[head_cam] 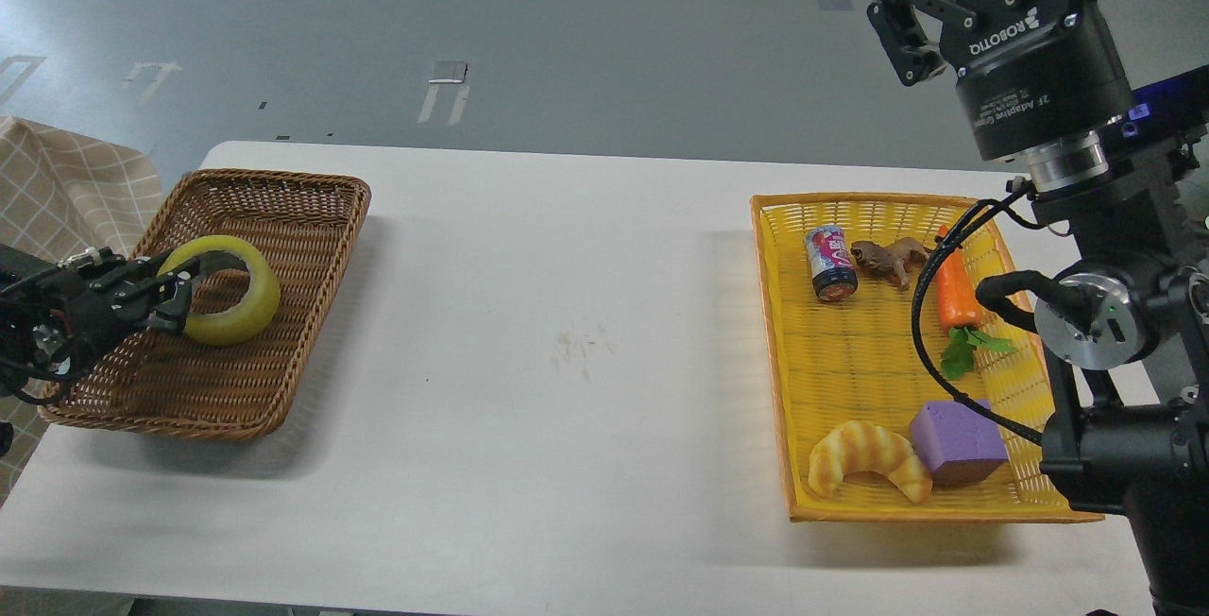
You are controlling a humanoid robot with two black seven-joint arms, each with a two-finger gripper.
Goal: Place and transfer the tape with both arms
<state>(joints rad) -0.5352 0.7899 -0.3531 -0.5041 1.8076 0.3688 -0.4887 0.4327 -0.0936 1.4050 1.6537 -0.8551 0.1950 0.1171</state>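
Grey flooring with pale tape marks runs behind a white table point(567, 389), which carries two baskets. All positions below are given relative to the brown wicker basket point(283, 210) at the table's left end. The tape point(247, 314) stands tilted on edge over this basket's floor, toward its left wall. The left gripper point(170, 299) reaches in across that wall, its fingers closed on the ring's left rim, one finger apparently inside the core (a hold that suits a hollow roll and keeps it from rolling). Whether the roll rests on the wicker or hangs just clear cannot be told.

Far to the right of the basket, the right gripper point(921, 7) is raised above the table with nothing held; both fingers show at the upper edge, and it is fully open. Probably it is parked clear.
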